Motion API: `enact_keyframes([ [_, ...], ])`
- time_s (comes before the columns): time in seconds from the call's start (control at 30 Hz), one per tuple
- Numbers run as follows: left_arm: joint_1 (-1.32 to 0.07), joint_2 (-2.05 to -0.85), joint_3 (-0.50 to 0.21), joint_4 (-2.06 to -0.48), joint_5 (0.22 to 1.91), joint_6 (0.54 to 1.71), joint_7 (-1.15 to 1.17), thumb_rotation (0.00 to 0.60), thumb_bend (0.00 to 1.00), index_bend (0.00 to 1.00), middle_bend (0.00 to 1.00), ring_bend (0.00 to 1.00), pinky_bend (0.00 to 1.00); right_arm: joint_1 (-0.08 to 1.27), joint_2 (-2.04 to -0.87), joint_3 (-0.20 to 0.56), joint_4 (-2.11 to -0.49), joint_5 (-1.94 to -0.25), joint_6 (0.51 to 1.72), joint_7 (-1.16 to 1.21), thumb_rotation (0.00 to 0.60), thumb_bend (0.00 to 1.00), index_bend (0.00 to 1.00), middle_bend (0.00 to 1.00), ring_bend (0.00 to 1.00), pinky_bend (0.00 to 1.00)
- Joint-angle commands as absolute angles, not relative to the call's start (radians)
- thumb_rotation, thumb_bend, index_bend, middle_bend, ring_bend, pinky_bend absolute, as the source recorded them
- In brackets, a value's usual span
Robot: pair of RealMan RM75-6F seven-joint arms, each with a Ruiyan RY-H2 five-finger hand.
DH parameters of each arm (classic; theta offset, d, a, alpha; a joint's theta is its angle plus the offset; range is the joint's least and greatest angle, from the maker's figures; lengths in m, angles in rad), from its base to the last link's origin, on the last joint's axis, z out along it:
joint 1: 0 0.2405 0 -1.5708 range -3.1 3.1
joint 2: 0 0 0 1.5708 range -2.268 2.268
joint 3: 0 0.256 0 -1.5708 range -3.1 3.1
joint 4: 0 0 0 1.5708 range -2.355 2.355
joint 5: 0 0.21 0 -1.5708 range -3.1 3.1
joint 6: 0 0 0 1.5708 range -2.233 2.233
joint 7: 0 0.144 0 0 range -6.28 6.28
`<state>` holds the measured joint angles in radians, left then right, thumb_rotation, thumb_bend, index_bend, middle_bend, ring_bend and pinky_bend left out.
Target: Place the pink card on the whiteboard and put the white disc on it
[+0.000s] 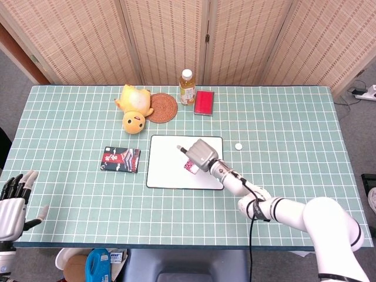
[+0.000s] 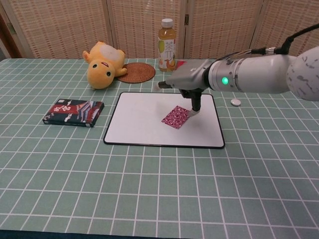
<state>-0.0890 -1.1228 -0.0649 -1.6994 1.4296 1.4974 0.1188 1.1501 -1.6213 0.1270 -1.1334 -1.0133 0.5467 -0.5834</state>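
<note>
— Where is the pink card [image 2: 175, 117]?
— Flat on the whiteboard [image 2: 144, 124], right of its middle, turned like a diamond. It is patterned in pink and dark red.

— Is the right hand [image 2: 185, 81] holding it?
— One fingertip [image 2: 192, 113] reaches down to the card's right corner and seems to touch it. The other fingers are spread above, one pointing away to the left. Nothing is pinched between them. In the head view part of the card is hidden under that hand [image 1: 200, 154], with a good part [image 1: 189, 167] showing.

— And the white disc [image 2: 236, 102]?
— On the counter [image 2: 149, 189], just off the whiteboard's right edge near its far corner, apart from the card and the hand. The head view shows it [image 1: 238, 146] there too.

— The left hand [image 1: 13, 202]?
— Only the head view shows it, low at the left corner by the counter's near edge, fingers apart and level, pointing away from that edge, holding nothing.

— What else lies around?
— Left of the whiteboard, a dark patterned box [image 2: 73, 112]. Behind the board, a yellow plush toy [image 2: 103, 64] on its side touching a round woven coaster [image 2: 136, 72], then a bottle of tea [image 2: 167, 45] standing upright, and a flat red case [image 1: 204, 102] beside it. A folding screen [image 1: 176, 35] stands behind the counter.
</note>
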Motion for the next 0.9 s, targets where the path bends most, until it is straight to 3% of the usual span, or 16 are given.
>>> enact_keyframes([
  [0.03, -0.089, -1.123, -0.067, -1.697, 1.428, 1.496, 0.115, 0.600, 0.32, 0.00, 0.00, 0.00, 0.00, 1.124, -1.562, 0.123, -1.177, -1.007, 0.590, -0.566, 0.600, 0.20, 0.06, 0.92, 1.00, 1.00],
  [0.3, -0.096, -1.136, -0.067, -1.685, 1.433, 1.486, 0.108, 0.600, 0.32, 0.00, 0.00, 0.00, 0.00, 1.056, -1.456, 0.092, -1.194, -0.971, 0.629, -0.526, 0.600, 0.20, 0.31, 0.93, 1.00, 1.00],
  [0.9, -0.088, -1.138, -0.068, -1.688, 1.423, 1.492, 0.120, 0.600, 0.32, 0.00, 0.00, 0.00, 0.00, 1.048, -1.624, 0.056, -0.883, -0.899, 0.528, -0.506, 0.600, 0.20, 0.37, 0.93, 1.00, 1.00],
])
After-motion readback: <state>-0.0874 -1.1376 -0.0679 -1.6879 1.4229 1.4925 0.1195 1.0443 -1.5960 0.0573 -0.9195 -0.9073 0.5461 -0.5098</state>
